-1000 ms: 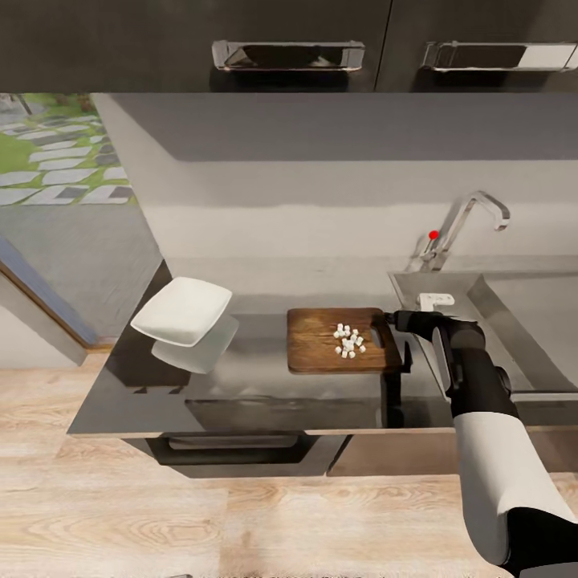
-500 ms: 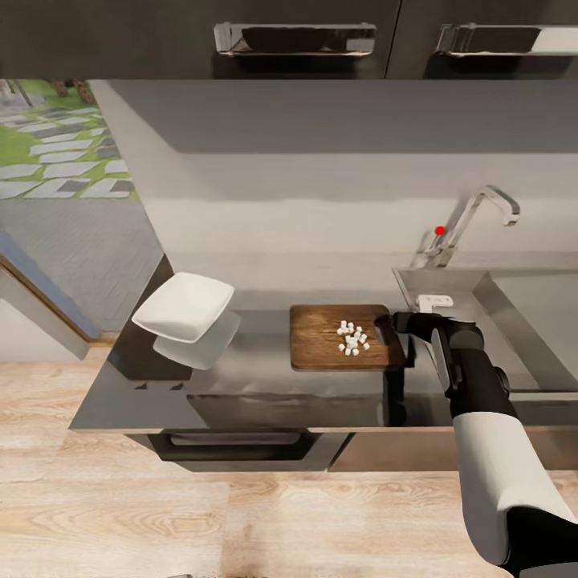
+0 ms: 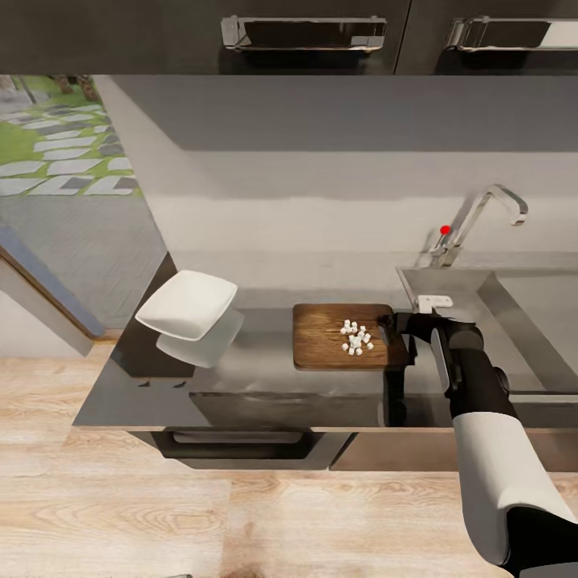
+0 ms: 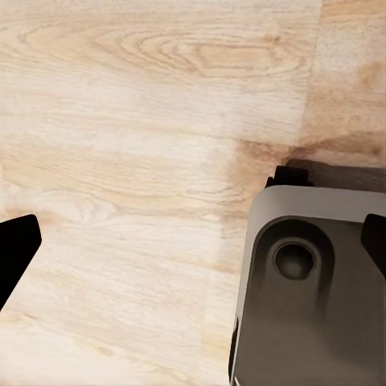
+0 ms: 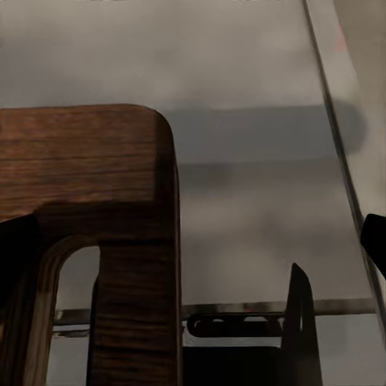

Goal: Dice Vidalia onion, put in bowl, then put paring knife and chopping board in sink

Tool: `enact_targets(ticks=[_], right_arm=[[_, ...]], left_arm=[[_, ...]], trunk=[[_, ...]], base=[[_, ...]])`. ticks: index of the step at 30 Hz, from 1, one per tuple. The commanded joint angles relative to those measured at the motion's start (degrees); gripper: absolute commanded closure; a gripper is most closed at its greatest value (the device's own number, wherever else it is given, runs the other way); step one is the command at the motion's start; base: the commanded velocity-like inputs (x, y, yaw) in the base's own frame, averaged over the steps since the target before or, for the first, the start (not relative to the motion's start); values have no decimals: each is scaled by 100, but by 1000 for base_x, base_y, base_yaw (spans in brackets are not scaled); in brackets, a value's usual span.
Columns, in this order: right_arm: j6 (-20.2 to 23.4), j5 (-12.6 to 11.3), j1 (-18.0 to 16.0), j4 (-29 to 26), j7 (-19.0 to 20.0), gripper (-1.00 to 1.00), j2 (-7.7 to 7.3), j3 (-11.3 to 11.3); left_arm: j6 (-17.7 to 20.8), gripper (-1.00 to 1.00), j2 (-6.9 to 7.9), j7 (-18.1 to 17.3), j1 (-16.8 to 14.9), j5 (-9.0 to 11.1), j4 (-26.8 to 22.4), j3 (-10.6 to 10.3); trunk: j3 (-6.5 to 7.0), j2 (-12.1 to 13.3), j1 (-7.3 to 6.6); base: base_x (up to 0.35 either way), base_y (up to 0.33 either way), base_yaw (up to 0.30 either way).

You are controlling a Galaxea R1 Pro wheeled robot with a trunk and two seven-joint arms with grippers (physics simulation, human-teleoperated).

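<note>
The brown chopping board [image 3: 329, 341] lies flat on the grey countertop [image 3: 265, 385], with a small heap of white diced onion [image 3: 356, 338] on its right half. My right gripper [image 3: 396, 327] sits at the board's right end, next to the sink [image 3: 474, 289]. In the right wrist view the slotted handle end of the board [image 5: 121, 185] lies between the fingers of my open right gripper [image 5: 193, 249]. The white bowl [image 3: 187, 304] stands at the countertop's left end. The paring knife is out of view. My left gripper [image 4: 193, 249] hangs open over the wood floor.
The angular tap [image 3: 482, 217] with its red knob rises behind the sink. A small white part of my right gripper's wrist shows over the sink's left edge. Dark wall cabinets [image 3: 305, 32] hang overhead. A glass door [image 3: 56, 160] opens to a garden at the left.
The whole picture has slid slightly, so the camera moved. My right gripper stays at the board's right end, and the board, onion pieces and bowl keep their places.
</note>
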Motion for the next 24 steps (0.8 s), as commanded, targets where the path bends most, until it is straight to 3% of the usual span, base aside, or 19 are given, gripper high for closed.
enact_targets(ticks=[1, 24], right_arm=[[23, 60, -3, -7, 51, -100, -1, -9], [20, 60, -3, -7, 48, -100, -4, -9]], left_arm=[[-38, -100, -6, 4, -11, 43, 26, -48], [-38, -100, -67, 4, -10, 41, 26, -48]], trunk=[[-9, -10, 3], [-9, -10, 3]], base=[[0, 0, 0], [-64, 0, 0]])
